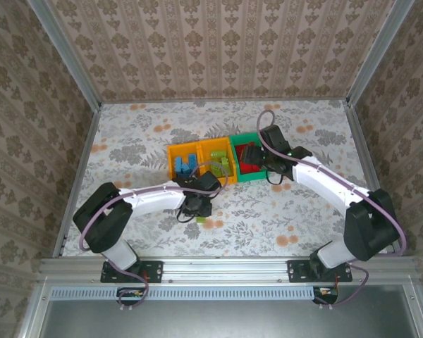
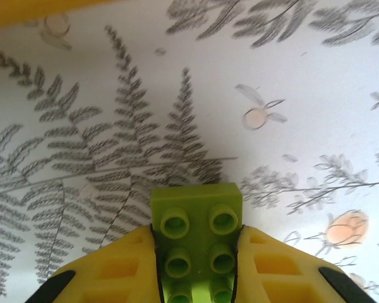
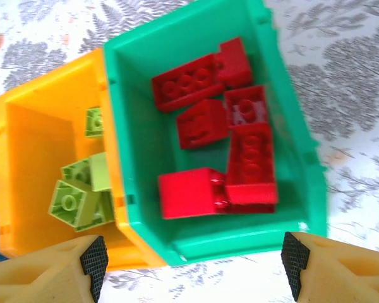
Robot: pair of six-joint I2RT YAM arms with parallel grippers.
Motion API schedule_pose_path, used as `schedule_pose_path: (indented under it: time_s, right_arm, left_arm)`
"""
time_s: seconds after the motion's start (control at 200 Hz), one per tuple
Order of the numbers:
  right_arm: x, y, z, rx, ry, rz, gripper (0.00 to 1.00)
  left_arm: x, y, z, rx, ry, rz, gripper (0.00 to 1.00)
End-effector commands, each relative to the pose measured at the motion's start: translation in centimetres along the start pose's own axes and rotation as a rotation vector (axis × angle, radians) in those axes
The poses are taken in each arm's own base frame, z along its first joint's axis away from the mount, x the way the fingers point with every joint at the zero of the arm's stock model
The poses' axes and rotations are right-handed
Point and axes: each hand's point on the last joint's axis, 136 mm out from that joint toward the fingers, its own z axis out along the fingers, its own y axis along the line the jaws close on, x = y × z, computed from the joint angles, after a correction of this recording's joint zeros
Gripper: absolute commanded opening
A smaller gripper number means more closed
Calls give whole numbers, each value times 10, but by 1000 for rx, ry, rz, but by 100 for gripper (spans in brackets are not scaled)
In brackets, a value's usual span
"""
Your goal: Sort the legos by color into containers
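Nearest you, your left gripper (image 2: 196, 252) is clamping a lime green studded plastic brick (image 2: 197, 208). Its yellow fingers (image 2: 114, 271) are pressing on the brick's two long sides. The brick is sitting low over the floral-patterned table (image 2: 303, 95), with its front end sticking out past the fingertips. In the top view the speck of lime green (image 1: 214, 224) just beside that gripper is the end of this same brick.

Further out, the three bins are standing in a touching row. The left orange plastic bin (image 1: 171, 160) is holding blue bricks, the middle orange plastic bin (image 3: 38, 145) is holding lime ones, and the green plastic bin (image 3: 129, 113) is holding red bricks (image 3: 246, 158). Your right gripper (image 3: 196, 265) is hanging above that green bin with its jaws spread wide and nothing between them.

Here's what I'm watching for:
- **Brick slipping:** the grip is sitting on the brick's rear half, so a fast lift could pivot it and drop it.
- **Wrong bin:** the lime bin is wedged between the other two, so a release slightly off centre could put the brick among the blues or reds.
- **Arms colliding:** the right arm is hovering right next door, so the two arms could bump unless it's cleared away.
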Motion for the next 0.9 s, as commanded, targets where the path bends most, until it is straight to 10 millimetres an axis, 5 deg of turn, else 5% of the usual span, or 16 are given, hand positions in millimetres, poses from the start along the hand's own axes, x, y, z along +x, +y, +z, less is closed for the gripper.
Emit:
schedule_pose_path:
  time_s: [0.0,0.395,0.675,0.895]
  right_arm:
    - [0,-16,-8,23,-27,10,77]
    - [14,-38,-14,47,-28,39,77]
    - [24,-47,-14,66,-16,44,77]
    - [40,-56,-9,73,5,46,77]
  left_arm:
    - [-23,-22,-13,40,-53,56,21]
    - [-97,-61,-46,125,-174,110,22]
    - [-162,-51,-56,150,-244,64,23]
    - [-199,-38,-45,157,-241,34,24]
